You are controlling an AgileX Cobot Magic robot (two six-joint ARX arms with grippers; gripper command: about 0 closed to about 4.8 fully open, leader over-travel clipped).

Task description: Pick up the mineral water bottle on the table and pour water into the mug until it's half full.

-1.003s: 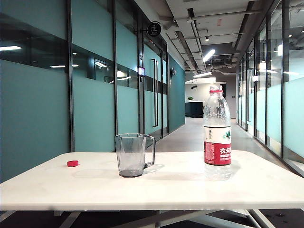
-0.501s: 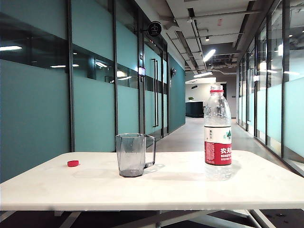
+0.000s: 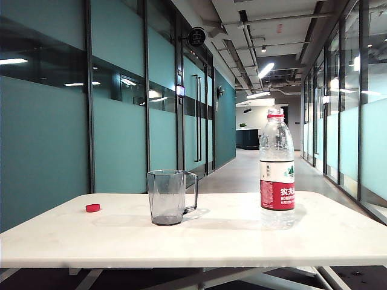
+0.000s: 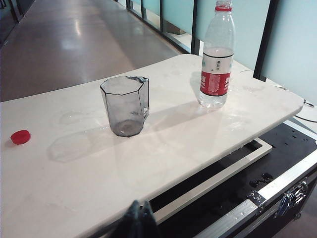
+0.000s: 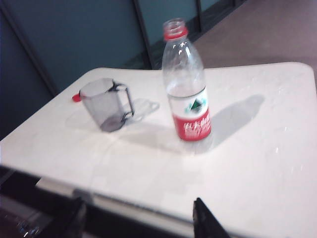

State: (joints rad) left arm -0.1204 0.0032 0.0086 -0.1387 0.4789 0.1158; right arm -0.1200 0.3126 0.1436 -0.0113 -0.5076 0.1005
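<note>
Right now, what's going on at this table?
Nothing is held yet. The mineral water bottle stands uncapped on the table, apart from the empty-looking mug; a red cap lies far off. The right pincer faces the bottle, jaws spread. The left pincer hangs back, jaws together.

Exterior: low, level at table [image 3: 199, 235] edge. Wrists: high, angled down (both share mug [image 4: 126, 105], bottle [image 5: 187, 89]).
</note>
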